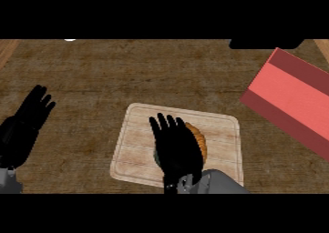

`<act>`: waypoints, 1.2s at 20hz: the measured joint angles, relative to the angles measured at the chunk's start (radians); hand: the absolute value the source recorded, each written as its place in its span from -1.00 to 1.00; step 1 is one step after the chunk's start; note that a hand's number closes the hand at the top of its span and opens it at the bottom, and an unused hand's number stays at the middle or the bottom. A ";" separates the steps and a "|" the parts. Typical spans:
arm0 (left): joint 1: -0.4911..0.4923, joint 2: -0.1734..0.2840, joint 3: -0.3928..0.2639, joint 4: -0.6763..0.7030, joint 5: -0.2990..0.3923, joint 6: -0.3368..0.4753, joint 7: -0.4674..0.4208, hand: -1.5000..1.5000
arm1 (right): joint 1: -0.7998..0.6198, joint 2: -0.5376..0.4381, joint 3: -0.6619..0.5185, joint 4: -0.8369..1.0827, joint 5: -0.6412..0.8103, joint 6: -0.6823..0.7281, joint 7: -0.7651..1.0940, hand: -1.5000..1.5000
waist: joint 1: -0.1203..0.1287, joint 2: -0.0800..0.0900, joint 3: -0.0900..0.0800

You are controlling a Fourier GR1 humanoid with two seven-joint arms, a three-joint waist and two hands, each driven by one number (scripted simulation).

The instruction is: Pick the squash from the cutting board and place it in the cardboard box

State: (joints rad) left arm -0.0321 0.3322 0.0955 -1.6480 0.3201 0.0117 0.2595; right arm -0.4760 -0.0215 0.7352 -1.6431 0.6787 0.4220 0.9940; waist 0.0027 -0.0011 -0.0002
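Squash lies on the cutting board, and only an orange sliver of it shows along the right edge of the right hand, which is spread directly over it. Fingers of that hand run straight and slightly fanned, pointing up the view toward the far side of the board, with nothing visibly curled around the vegetable; whether the palm actually touches it cannot be told from this steep angle. A hint of a darker green end peeks out at the hand's left edge. Behind the hand, the grey forearm enters from the lower edge. The pale wooden board sits slightly turned on the dark wood-grain table, roughly in the middle. Off to the right, well apart from the board, stands the box, which shows here as red with a darker band, tilted in the view and cut by the right edge. Over on the far left, the left hand rests open near the edge, fingers straight and pointing up, holding nothing, clear of the board.
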 measured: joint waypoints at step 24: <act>0.014 -0.058 0.049 -0.001 -0.051 -0.063 -0.002 0.00 | 0.012 0.014 0.002 0.174 0.104 -0.066 -0.117 1.00 | 0.002 0.001 0.000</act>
State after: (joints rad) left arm -0.0177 0.2743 0.1447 -1.6495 0.2688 -0.0518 0.2578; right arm -0.4643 -0.0076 0.7376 -1.4689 0.7827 0.3560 0.8770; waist 0.0050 -0.0005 -0.0001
